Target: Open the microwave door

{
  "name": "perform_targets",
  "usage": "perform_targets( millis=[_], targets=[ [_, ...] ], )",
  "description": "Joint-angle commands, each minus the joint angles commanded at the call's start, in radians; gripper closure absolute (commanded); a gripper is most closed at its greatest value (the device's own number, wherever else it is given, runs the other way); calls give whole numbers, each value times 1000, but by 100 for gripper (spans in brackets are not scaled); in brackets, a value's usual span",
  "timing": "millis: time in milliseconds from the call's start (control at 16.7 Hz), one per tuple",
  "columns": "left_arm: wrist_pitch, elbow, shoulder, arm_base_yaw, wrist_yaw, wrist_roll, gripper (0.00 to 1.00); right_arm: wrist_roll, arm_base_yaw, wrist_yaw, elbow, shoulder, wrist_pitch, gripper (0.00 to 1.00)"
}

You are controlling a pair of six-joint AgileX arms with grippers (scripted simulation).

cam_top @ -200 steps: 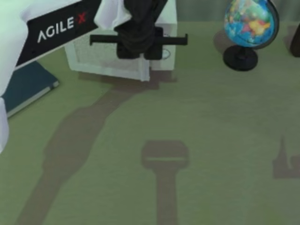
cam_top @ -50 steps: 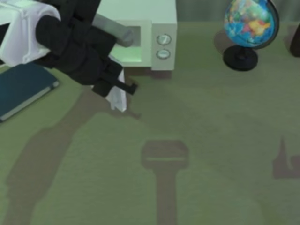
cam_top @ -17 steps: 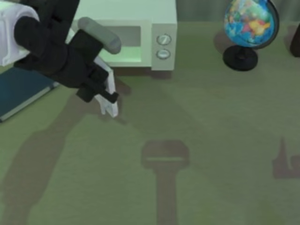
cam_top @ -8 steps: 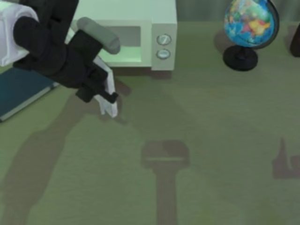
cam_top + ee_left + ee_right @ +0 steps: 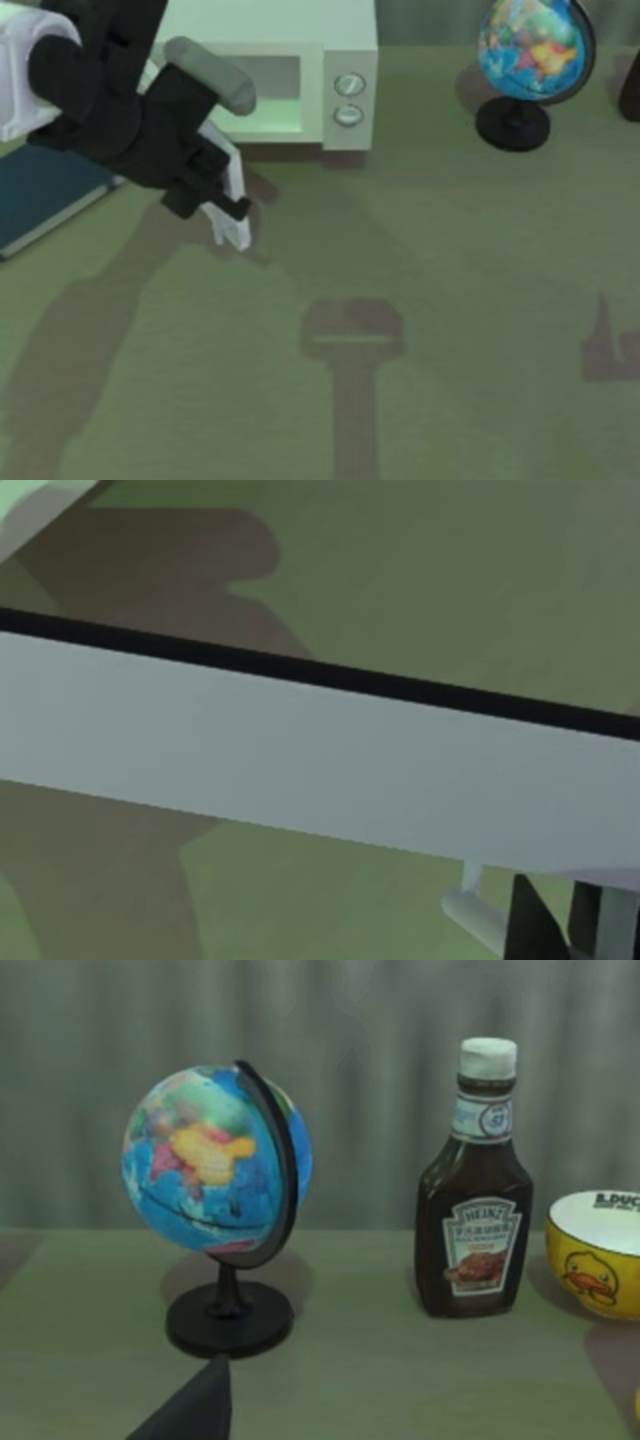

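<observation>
The off-white microwave (image 5: 340, 60) stands at the back of the table, its two silver knobs (image 5: 349, 84) facing front and its cavity (image 5: 275, 85) showing. The microwave door (image 5: 232, 190) is swung out towards the front left and shows edge-on as a narrow white panel. My left gripper (image 5: 228, 205) is shut on the door's outer edge, at the handle. In the left wrist view the door (image 5: 300, 750) fills the middle as a wide pale band, with the handle bar (image 5: 480, 920) beside a black finger (image 5: 530, 935). A dark part of my right gripper (image 5: 200, 1405) shows in the right wrist view only.
A globe (image 5: 530, 50) on a black stand sits at the back right, also the globe (image 5: 215, 1175) in the right wrist view. Beside it stand a brown sauce bottle (image 5: 473, 1210) and a yellow bowl (image 5: 600, 1255). A dark teal book (image 5: 40, 205) lies at the left edge.
The door, shut at first, has swung open with my left gripper on it. Over the last second nothing has visibly moved.
</observation>
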Motion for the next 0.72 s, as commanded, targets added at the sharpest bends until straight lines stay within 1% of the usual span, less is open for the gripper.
perform_targets(
  millis=[360,540,720],
  targets=[
    [-1,-3,2,-2,6,1,100,0,0,0,0,0,0,0],
    [-11,-4,-5,17,28,48,100,0,0,0,0,0,0,0],
    [-39,-20,-8,49,61,123,100,0,0,0,0,0,0,0]
  ],
)
